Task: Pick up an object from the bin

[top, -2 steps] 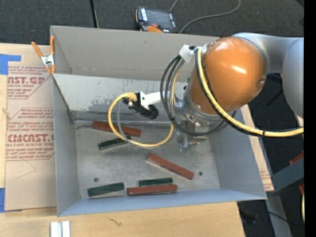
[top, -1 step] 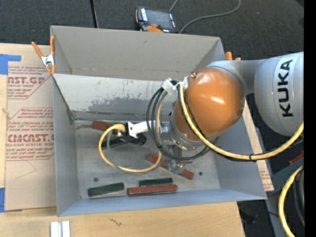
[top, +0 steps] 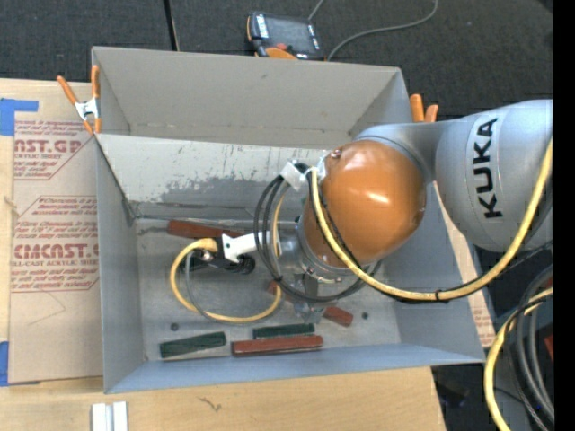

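Pale wood of the desk (top: pixel 269 402) shows along the near edge, with dark floor beyond, and on the desk stands the grey metal bin (top: pixel 115 268) with sloping walls. At the left of its floor a dark green bar (top: pixel 192 345) lies flat along the front wall. Behind it a yellow cable (top: pixel 225 317) curls in a wide loop, running by a white bracket on the tool that holds a small black part (top: pixel 243 265). A brown strip (top: pixel 191 230) lies at the foot of the back wall, just behind the loop.

Toward the middle, a red-brown bar (top: pixel 277 346) lies along the front wall, with a second green bar (top: pixel 283 331) just behind it and nearly parallel. A tiny orange bit (top: pixel 274 286) sits beside the right end of the cable loop.

Right of that, the tool (top: pixel 310 305) is down at the bin floor, under the arm's orange cover (top: pixel 368 196). Whether it is spread or pressed together cannot be told, nor whether it pinches anything. Nearest to it are the second green bar, just in front, and a small red-brown block (top: pixel 339 316), just to its right, in the front right part of the floor. The silver arm (top: pixel 490 182) crosses the right rim.
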Motion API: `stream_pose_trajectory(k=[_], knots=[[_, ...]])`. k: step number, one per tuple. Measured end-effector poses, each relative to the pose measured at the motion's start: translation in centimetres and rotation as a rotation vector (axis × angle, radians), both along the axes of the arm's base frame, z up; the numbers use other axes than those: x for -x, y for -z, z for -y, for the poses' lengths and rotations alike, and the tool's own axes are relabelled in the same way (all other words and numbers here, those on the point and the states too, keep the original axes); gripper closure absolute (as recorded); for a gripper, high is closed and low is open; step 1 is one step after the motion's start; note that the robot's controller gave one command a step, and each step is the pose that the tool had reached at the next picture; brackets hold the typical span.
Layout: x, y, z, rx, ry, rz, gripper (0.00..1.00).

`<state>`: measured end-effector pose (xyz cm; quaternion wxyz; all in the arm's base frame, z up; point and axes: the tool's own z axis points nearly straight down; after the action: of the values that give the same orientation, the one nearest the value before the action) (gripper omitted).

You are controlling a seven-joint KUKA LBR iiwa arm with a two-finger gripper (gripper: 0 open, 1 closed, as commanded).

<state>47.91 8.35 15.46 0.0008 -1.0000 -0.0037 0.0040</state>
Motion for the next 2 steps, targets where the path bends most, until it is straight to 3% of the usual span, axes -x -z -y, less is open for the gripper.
stream_pose_trajectory(k=[1, 2], knots=[[-0.1, -0.2, 0.0, 0.0, 0.002, 0.003, 0.0], [-0.1, 6.4, 4.6, 0.002, -0.076, -0.002, 0.0]])
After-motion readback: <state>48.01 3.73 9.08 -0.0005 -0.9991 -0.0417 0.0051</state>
